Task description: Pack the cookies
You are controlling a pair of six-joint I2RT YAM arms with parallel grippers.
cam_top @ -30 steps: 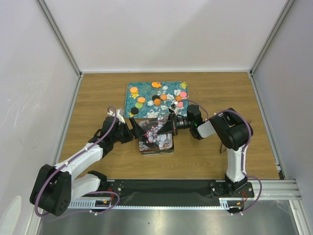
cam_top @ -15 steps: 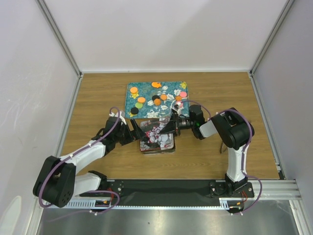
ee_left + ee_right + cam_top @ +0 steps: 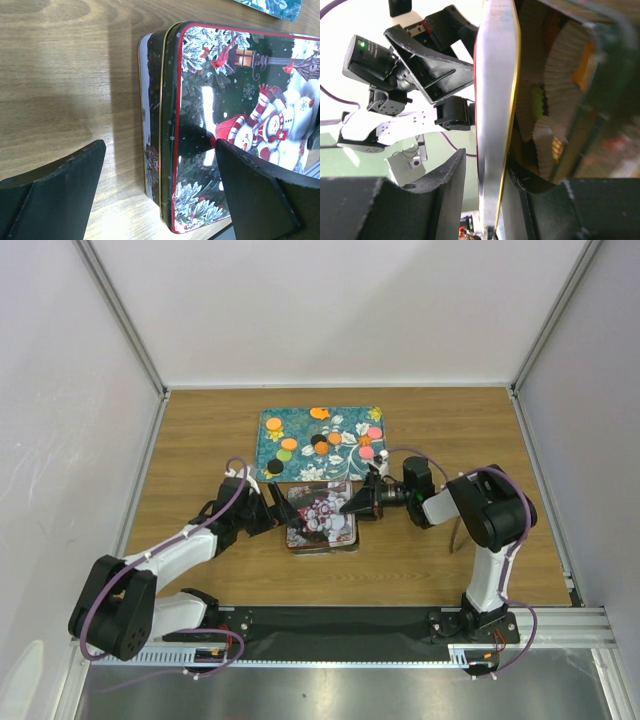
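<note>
**Right claw is letting go of the tin lid's rim**

The right gripper (image 3: 487,160) is opening around the thin rim of the lid (image 3: 240,75), and the lid is standing tilted over the tin (image 3: 150,125), raised on its right side. The left gripper (image 3: 160,145) is hanging released, with one finger over the lid and the other over the table (image 3: 60,75). It is not grasping anything. Most of the cookies (image 3: 322,447) are lying on the teal tray (image 3: 295,422) just behind the tin. Inside the tin, the paper cups (image 3: 560,65) are showing orange and green pieces, probably cookies too.

I am judging that the step in hand is moving the lid, but I cannot tell whether it is going off or on. To do it well, the right gripper is needing a firm hold on the rim, because the metal looks thin and smooth. The lid should be travelling slowly, clear of the cups. The left gripper could be steadying the base, so that the tin is not sliding on the wood.
</note>
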